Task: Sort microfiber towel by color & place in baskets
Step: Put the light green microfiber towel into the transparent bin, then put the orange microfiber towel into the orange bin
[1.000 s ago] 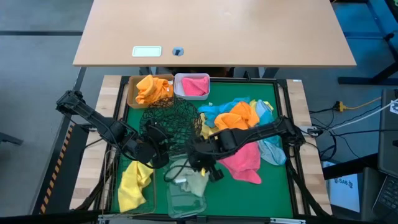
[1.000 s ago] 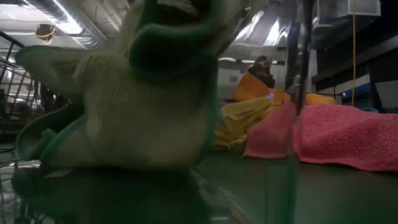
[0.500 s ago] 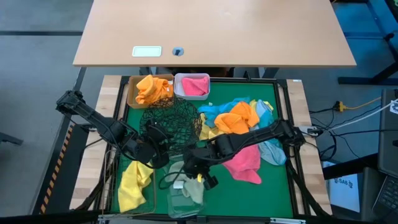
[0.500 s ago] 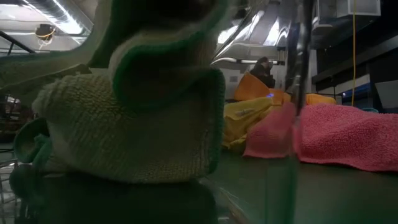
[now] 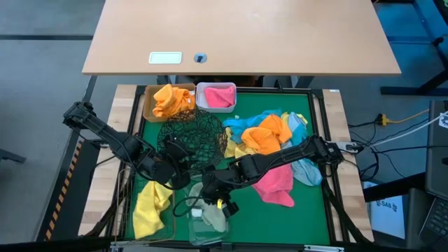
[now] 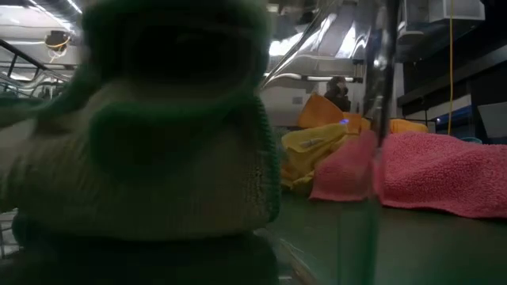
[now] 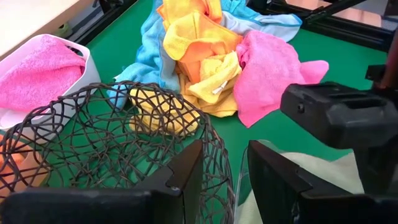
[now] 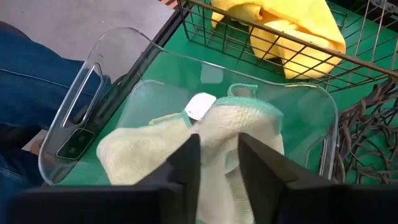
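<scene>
Right claw over the clear tub, olive towel beneath it.

From the left: a yellow towel [image 5: 150, 204] lies in the wire basket [image 5: 170, 225]; the left claw [image 5: 175, 170] waits by the black mesh bowl [image 5: 196, 134], fingers apart and empty. The right claw [image 5: 213, 204] hangs over the clear plastic tub [image 8: 99, 74], fingers parted around the pale olive towel [image 8: 155, 155] (whether they pinch it, I cannot tell). The pink towel [image 5: 274, 180] lies on the green tabletop [image 5: 280, 224].
</scene>
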Tool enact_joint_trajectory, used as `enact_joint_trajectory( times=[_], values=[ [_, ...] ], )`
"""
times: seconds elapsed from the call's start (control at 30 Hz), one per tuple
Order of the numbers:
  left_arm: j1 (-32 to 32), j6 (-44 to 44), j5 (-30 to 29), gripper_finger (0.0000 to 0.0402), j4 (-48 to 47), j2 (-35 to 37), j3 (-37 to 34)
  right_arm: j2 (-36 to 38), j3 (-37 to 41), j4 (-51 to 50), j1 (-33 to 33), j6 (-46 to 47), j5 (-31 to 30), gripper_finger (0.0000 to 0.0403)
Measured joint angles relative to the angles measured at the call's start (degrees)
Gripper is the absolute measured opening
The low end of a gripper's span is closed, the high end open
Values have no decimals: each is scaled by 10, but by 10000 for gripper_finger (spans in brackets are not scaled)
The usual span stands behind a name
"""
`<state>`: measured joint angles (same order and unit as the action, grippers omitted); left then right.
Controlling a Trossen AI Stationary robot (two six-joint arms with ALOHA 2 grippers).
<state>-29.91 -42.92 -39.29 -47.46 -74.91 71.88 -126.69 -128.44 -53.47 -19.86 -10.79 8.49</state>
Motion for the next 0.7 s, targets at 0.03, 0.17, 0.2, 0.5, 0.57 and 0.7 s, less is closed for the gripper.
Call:
enact_joint_trajectory(
  times=[0.03,0.17,0.2,0.5,0.57,0.7],
  values=[
    [0,0,0,119,0,0,0,0,0,1,0,0,0,125],
    [0,0,0,119,1,0,0,3,0,-8,0,0,-33,172],
    [0,0,0,119,1,0,0,6,-2,-12,0,0,-39,181],
    [0,0,0,119,1,0,0,67,-42,-148,0,6,-59,206],
    [0,0,-1,119,2,0,0,94,-44,-194,0,23,-70,205],
    [0,0,-2,119,2,0,0,143,-45,-249,0,45,-99,205]
  ],
)
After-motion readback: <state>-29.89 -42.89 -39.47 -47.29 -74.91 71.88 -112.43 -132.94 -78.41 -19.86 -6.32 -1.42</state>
